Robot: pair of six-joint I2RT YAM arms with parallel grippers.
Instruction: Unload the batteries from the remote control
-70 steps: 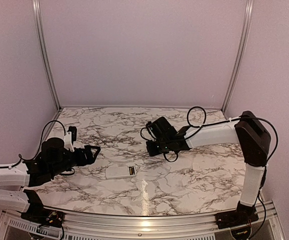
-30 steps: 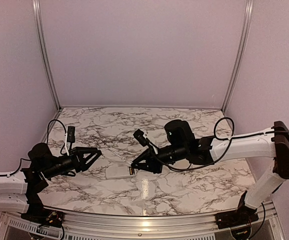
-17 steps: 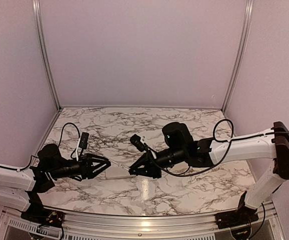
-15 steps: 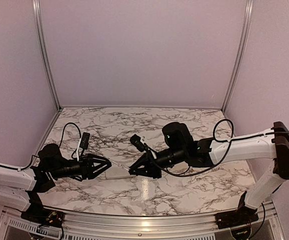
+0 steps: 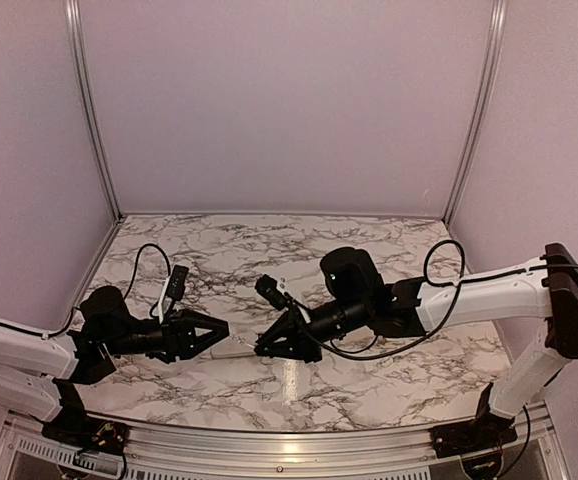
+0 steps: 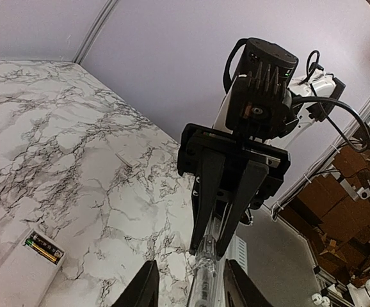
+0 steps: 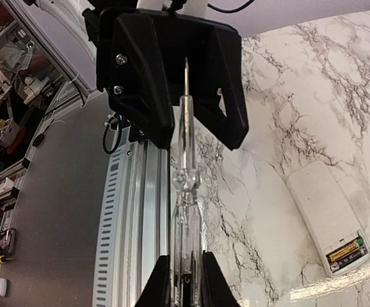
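Marbled surface (image 5: 369, 380): left gripper (image 5: 224, 328) just moved in, jaws closing around thin clear rod (image 7: 185, 128) that right gripper (image 7: 185, 281) clenches. Handover likely; dark and gold batteries (image 6: 43, 248) not yet out of slim white remote control (image 6: 12, 281).

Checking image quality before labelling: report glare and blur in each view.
Top view: a glare streak on the table near the front edge. Left wrist: no obvious glare, batteries sharp. Right wrist: a bright reflection just past the remote's battery end.
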